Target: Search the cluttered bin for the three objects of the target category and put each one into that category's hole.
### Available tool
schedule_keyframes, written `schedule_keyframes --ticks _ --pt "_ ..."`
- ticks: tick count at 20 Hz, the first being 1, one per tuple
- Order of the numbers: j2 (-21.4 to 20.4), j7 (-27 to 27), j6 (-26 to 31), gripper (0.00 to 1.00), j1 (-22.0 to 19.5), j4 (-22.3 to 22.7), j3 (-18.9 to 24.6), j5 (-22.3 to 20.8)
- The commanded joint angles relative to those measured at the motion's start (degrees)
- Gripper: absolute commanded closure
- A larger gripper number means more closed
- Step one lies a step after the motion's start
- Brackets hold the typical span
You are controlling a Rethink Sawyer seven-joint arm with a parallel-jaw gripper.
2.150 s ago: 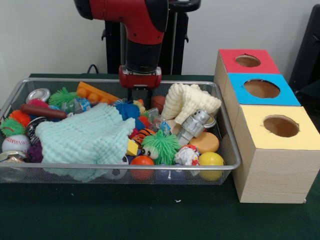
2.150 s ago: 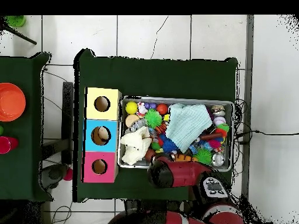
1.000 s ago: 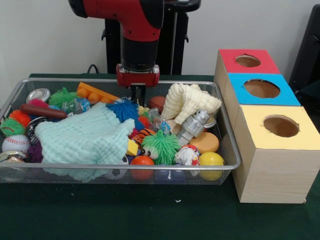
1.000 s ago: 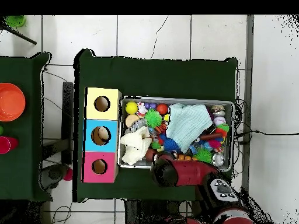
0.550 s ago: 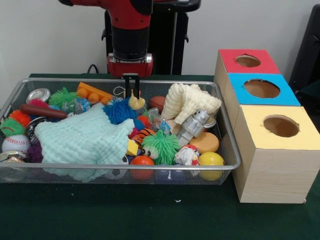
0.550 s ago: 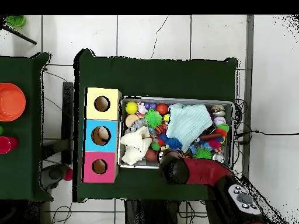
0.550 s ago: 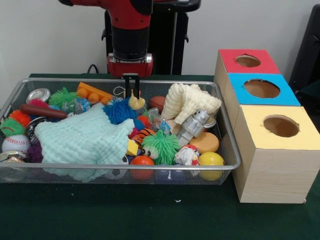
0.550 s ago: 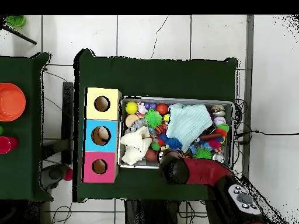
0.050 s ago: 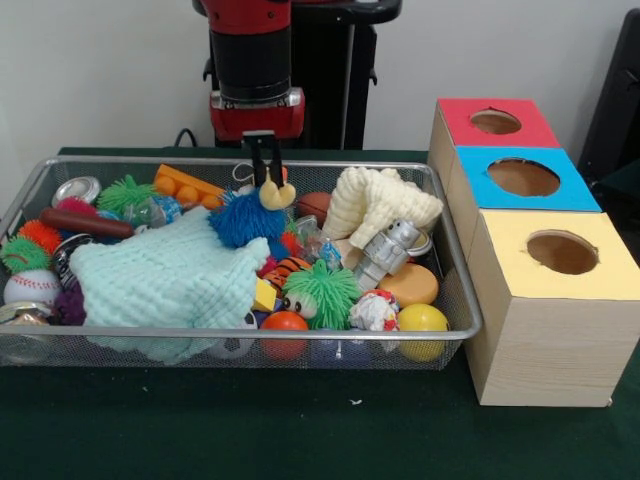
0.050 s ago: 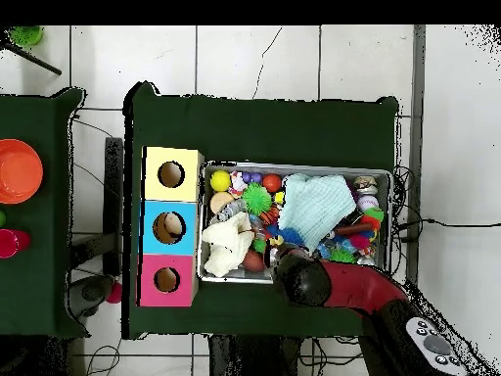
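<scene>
My gripper (image 9: 266, 181) hangs over the back middle of the wire bin (image 9: 300, 333), shut on the yellow top of a blue fuzzy toy (image 9: 244, 219). The toy dangles just above the clutter, brushing the mint knitted cloth (image 9: 165, 275). To the right stand three wooden boxes with holes: red (image 9: 495, 121), blue (image 9: 523, 177) and yellow (image 9: 562, 251). From overhead the arm (image 10: 308, 281) covers the gripper, and the blue fuzzy toy (image 10: 290, 236) peeks out beside it. There the boxes run yellow (image 10: 171, 174), blue (image 10: 169, 227), pink-red (image 10: 166, 279).
The bin holds a cream knitted cloth (image 9: 375, 205), a silver robot toy (image 9: 385, 250), a green spiky ball (image 9: 320, 290), a yellow ball (image 9: 422, 320), a baseball (image 9: 32, 287) and an orange brick (image 9: 190, 187). An orange bowl (image 10: 18, 171) sits on a side table.
The gripper has risen and shifted left in the front view, pulling the blue fuzzy toy up out of the pile. The arm has swung right in the overhead view.
</scene>
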Motion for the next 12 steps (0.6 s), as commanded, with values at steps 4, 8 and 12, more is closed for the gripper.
schedule_keyframes --ticks 4,8,12 --pt "-2.7 3.1 6.3 1.00 -5.1 5.1 13.5 6.7" --pt "-2.9 3.6 6.5 1.00 -6.4 6.0 15.8 8.4" --pt "-3.5 4.1 6.8 1.00 -7.8 7.5 18.7 10.5"
